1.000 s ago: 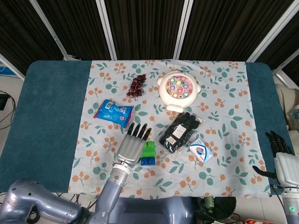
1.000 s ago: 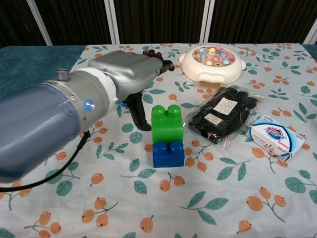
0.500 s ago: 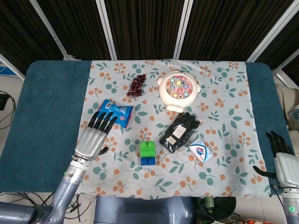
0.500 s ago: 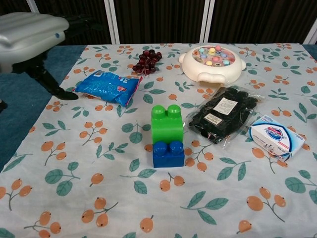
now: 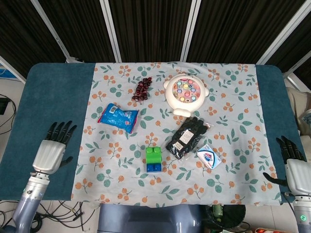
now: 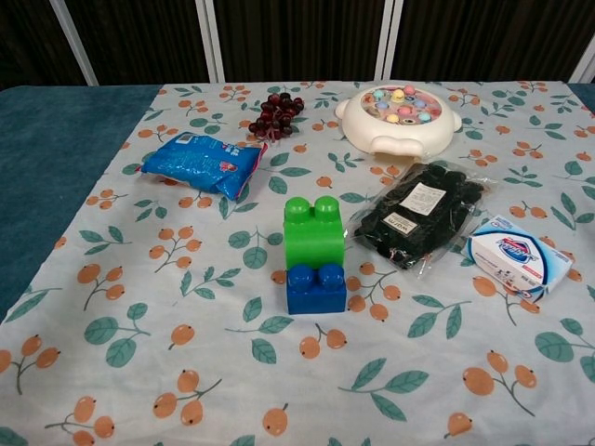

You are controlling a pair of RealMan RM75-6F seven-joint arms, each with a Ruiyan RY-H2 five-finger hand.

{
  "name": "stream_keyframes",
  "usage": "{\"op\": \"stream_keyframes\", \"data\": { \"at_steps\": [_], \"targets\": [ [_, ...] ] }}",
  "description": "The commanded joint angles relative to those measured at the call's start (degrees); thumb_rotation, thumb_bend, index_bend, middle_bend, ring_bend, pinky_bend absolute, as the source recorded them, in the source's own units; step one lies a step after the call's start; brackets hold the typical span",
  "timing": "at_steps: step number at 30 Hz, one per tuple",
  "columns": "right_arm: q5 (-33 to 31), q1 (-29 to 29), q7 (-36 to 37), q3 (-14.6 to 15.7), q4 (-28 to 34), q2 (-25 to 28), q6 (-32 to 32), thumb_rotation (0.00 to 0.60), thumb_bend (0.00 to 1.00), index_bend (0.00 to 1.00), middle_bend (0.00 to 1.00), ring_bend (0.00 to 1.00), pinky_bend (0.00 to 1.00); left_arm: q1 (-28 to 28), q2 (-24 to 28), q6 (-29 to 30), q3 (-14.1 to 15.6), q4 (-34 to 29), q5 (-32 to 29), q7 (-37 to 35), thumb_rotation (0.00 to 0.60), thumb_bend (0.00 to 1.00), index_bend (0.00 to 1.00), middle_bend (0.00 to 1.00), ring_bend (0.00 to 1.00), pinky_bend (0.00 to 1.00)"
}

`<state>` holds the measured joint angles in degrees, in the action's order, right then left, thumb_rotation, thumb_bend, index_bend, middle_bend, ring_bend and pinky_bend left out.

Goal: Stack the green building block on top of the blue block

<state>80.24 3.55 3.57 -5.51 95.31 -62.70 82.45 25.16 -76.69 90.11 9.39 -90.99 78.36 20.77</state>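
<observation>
Spreading straight and apart, fingers (image 5: 62, 129) of left hand (image 5: 50, 152) hold nothing, over teal tabletop (image 5: 48, 102) at its left edge; right hand (image 5: 294, 165) likewise empty, fingers apart, at right edge. Both well apart from blocks. Green block (image 6: 313, 232) stands touching blue block (image 6: 316, 288) mid-cloth, just behind it and rising above it. Black packet (image 6: 420, 215) just beside, soap box (image 6: 517, 256) further right, blue snack bag (image 6: 201, 163) further left
</observation>
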Motion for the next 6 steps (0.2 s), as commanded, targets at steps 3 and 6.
{"op": "stream_keyframes", "data": {
  "at_steps": [3,6],
  "targets": [
    [0.36,-0.03,-0.41,0.12,-0.13,-0.11,0.21,0.600,0.16,0.00,0.00,0.00,0.19,-5.31,0.64,1.10,-0.34,4.58,0.32,-7.26,0.600,0.07,0.00,0.00,0.00,0.00],
    [0.55,-0.04,-0.66,0.21,-0.16,-0.21,0.31,0.600,0.16,0.00,0.00,0.00,0.19,-5.93,0.65,-0.15,-1.60,5.67,-0.18,-7.70,0.600,0.07,0.00,0.00,0.00,0.00]
  ]
}}
